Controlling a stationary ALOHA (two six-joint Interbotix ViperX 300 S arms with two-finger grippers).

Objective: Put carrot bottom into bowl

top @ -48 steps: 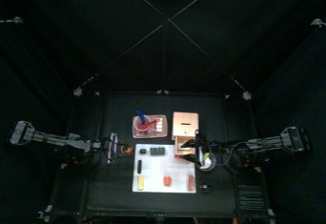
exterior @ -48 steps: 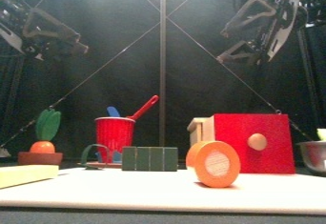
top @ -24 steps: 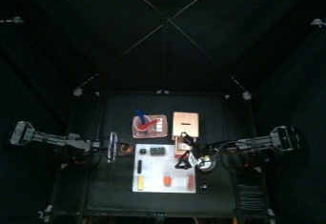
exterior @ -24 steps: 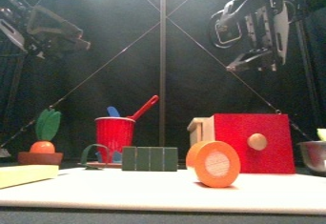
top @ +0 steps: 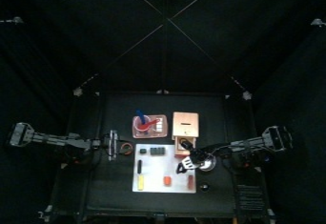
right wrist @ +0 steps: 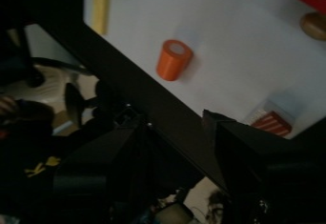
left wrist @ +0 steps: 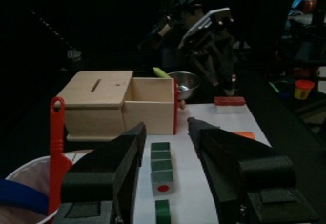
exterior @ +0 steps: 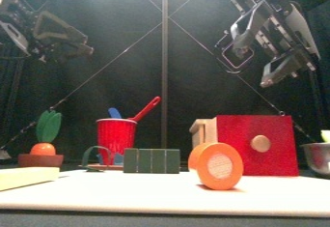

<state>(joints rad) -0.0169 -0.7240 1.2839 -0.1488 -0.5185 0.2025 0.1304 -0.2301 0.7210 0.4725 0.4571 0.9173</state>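
Orange stubby carrot bottom (right wrist: 173, 59) on white mat (right wrist: 242, 47) | well clear of my right gripper (right wrist: 173, 175), jaws spread | left gripper (left wrist: 178, 156) spread too

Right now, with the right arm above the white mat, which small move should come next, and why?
Probably lower the open right gripper onto the carrot bottom. It hangs high above the table, and the orange piece lies free on the white mat, not in the bowl.
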